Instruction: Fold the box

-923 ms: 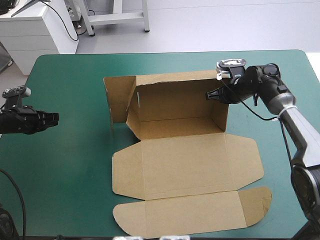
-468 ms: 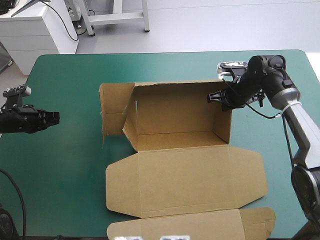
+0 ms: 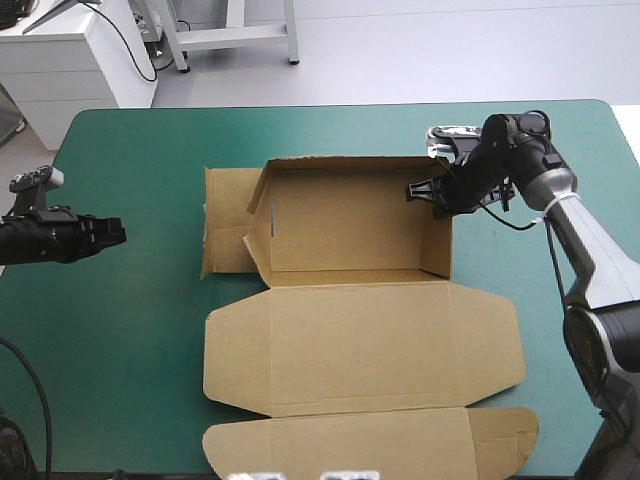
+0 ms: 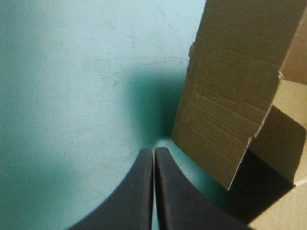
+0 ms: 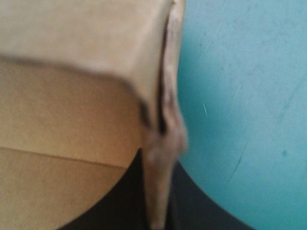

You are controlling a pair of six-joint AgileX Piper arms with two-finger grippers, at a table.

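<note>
box (image 3: 355, 225), high view: one brown sheet at mid-table on the teal-green cover (image 3: 130, 330). Its far part is raised into an open tray and its lid (image 3: 360, 340) lies flat toward the near edge. The tray's long axis runs left to right.
right gripper (image 3: 428, 190), high view: at the far top corner of the tray's right wall (image 3: 447, 230), touching it. This is the arm nearer the box.
left gripper (image 3: 112, 232), high view: over the cover near the table's left edge, well apart from the box, which lies to its right. It points toward the left flap (image 3: 228, 225).
left flap, high view: splayed outward from the tray, not tucked.
left wrist view: fingers pressed together into one point, holding nothing. The left flap is ahead and off to one side, tilted, with bare cover between it and the fingertips.
right wrist view: fingers all but closed, the wall's upper edge pinched between them. The tray interior is on one side, bare cover on the other.
coming move (judgement): the left flap is probably next. This depends on the left gripper crossing rightward to it while the right pins the wall.
count: box, one; grippers, two; flat lid, one; loose flap, one.
</note>
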